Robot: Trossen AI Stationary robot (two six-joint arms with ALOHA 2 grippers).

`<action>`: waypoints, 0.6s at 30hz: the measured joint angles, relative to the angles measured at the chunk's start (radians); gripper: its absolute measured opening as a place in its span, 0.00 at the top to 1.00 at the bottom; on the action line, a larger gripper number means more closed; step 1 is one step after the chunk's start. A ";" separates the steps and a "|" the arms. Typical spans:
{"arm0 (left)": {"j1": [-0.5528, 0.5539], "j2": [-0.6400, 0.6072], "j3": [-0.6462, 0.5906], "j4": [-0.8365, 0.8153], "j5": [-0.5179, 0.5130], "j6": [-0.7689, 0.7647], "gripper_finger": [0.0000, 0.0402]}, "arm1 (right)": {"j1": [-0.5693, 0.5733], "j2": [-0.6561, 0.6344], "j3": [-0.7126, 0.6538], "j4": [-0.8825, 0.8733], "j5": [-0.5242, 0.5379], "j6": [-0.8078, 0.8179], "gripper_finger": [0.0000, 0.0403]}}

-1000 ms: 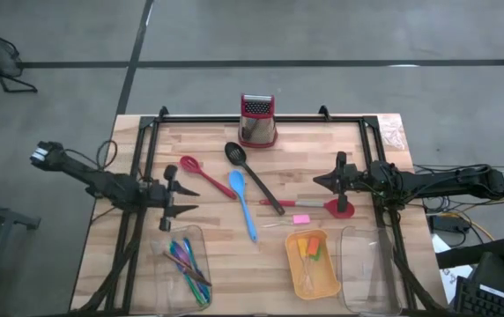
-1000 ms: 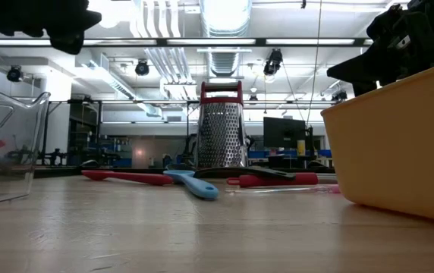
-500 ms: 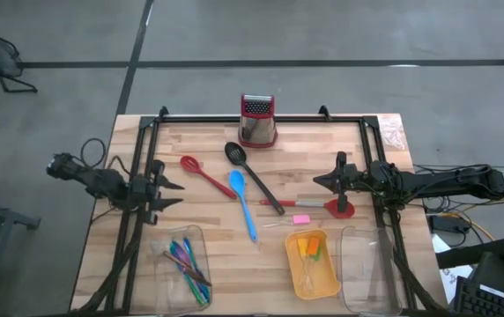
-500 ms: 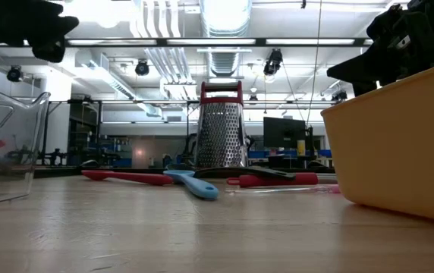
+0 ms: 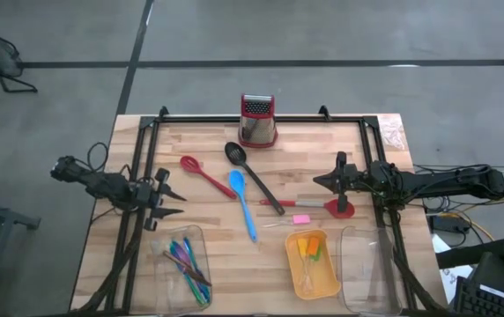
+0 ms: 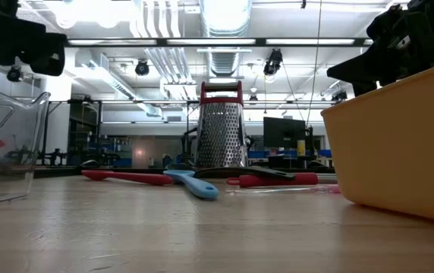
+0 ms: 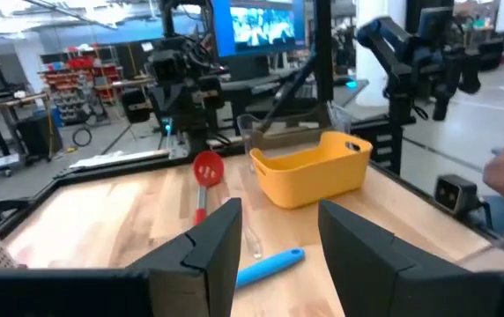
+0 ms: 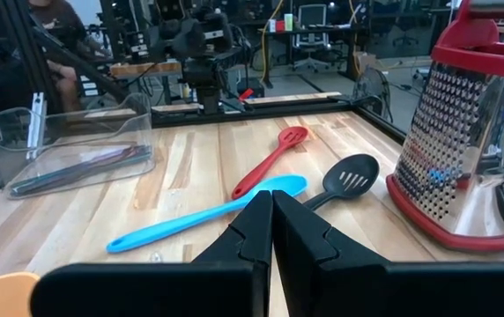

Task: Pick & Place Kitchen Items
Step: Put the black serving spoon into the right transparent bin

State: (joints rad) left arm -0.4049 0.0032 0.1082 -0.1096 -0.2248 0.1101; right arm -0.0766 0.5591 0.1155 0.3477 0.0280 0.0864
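**Desk:** What does the overhead view show?

**Photographer:** The left tool [image 5: 166, 202] hangs released over the left edge of the wooden surface [image 5: 208, 264], just above the clear tray [image 5: 171, 239] holding the coloured sticks [image 5: 186, 264]. The right tool [image 5: 329, 181] is clenched on nothing near the right edge, beside the red spatula [image 5: 331, 207]. In mid-surface lie a red slotted spoon [image 5: 201, 174], a blue spoon [image 5: 241, 201], a black slotted spoon [image 5: 252, 174] and a pink piece [image 5: 300, 219]. The orange tray [image 5: 333, 280] holds a few small pieces.

**Desk:** Risks?

**Photographer:** The blue and black handles run close together, so a grab for one would likely nudge the other. The grater [image 5: 257, 120] stands just behind the black spoon's head and could be knocked.

**Desk:** Room to move?

**Photographer:** Open wood left of the red spoon. The right side is tighter: trays in front, frame rail [image 5: 384, 229] at the edge.
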 joint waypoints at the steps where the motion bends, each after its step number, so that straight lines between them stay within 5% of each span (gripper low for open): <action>1: 0.000 0.001 0.000 0.004 -0.019 -0.002 0.61 | 0.000 0.000 0.000 0.000 0.001 0.000 0.98; 18: 0.001 0.020 -0.054 0.027 -0.083 -0.015 0.61 | 0.000 0.000 0.000 0.000 0.000 0.000 0.98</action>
State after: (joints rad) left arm -0.4038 0.0231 0.0544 -0.0822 -0.3077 0.0952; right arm -0.0769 0.5594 0.1158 0.3477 0.0284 0.0864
